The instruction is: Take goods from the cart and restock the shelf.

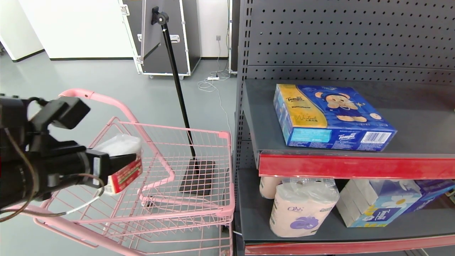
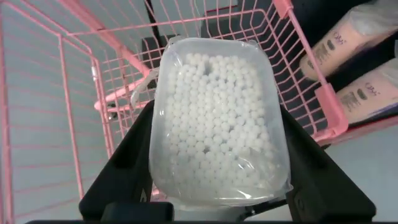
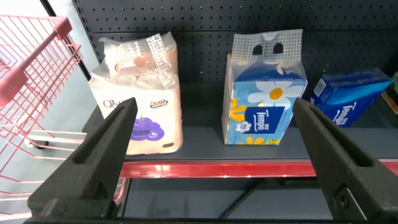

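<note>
My left gripper (image 1: 125, 164) is shut on a clear pack of small white balls (image 1: 121, 149) with a red label, held above the left part of the pink wire cart (image 1: 199, 132). In the left wrist view the pack (image 2: 214, 118) lies between the two black fingers (image 2: 127, 162), over the cart's basket (image 2: 68, 93). My right gripper (image 3: 214, 162) stands open and holds nothing, facing the lower shelf (image 3: 205, 134). The upper shelf (image 1: 419, 117), right of the cart, carries a flat blue tissue box (image 1: 330, 117).
The lower shelf holds a toilet roll pack (image 1: 302, 209) (image 3: 140, 106), a blue-and-white tissue pack (image 1: 376, 206) (image 3: 267, 102) and a dark blue box (image 3: 351, 96). A black stand (image 1: 174, 71) rises behind the cart. A black case (image 1: 163, 35) stands farther back.
</note>
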You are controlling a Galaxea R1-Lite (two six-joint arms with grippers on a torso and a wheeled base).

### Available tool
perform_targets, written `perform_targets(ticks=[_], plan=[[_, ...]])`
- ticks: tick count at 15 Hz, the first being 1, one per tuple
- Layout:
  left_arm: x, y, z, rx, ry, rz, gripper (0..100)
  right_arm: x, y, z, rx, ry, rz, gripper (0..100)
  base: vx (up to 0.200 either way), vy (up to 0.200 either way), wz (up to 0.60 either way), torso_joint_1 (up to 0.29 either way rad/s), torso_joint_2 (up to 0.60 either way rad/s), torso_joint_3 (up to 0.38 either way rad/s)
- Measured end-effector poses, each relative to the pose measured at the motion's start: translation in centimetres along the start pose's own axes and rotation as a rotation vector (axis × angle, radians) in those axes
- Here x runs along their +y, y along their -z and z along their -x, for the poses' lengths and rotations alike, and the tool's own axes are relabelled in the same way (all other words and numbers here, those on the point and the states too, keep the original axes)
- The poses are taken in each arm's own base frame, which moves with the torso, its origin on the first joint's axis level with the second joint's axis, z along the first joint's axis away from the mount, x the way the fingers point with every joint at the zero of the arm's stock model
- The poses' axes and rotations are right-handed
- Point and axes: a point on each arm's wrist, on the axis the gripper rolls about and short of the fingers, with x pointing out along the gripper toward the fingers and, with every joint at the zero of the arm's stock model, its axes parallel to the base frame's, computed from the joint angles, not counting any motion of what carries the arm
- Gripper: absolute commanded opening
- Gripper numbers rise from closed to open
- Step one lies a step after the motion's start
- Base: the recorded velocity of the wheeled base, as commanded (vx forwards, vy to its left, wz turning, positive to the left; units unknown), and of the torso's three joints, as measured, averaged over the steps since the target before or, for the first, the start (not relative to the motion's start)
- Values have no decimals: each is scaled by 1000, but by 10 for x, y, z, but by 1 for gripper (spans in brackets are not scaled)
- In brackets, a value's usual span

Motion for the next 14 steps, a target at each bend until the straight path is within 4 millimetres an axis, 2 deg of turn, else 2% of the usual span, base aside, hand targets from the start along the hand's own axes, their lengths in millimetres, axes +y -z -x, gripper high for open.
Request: perform_targets(ticks=[3,5,7,10,14], plan=[[3,18,63,-30,-19,12,0,0,0,0,0,0,0,100,0,0,0,0,0,0],[2,37,105,-55,-27,17,0,0,0,0,0,0,0,100,0,0,0,0,0,0],[1,57,139,-101,-32,18,0,0,0,0,0,0,0,100,0,0,0,71,-232,-154],[0,88,165,-171,-35,16,0,0,0,0,0,0,0,100,0,0,0,152,-468,-318],[0,97,176,-236,-43,15,0,0,0,0,0,0,0,100,0,0,0,199,-564,-369]])
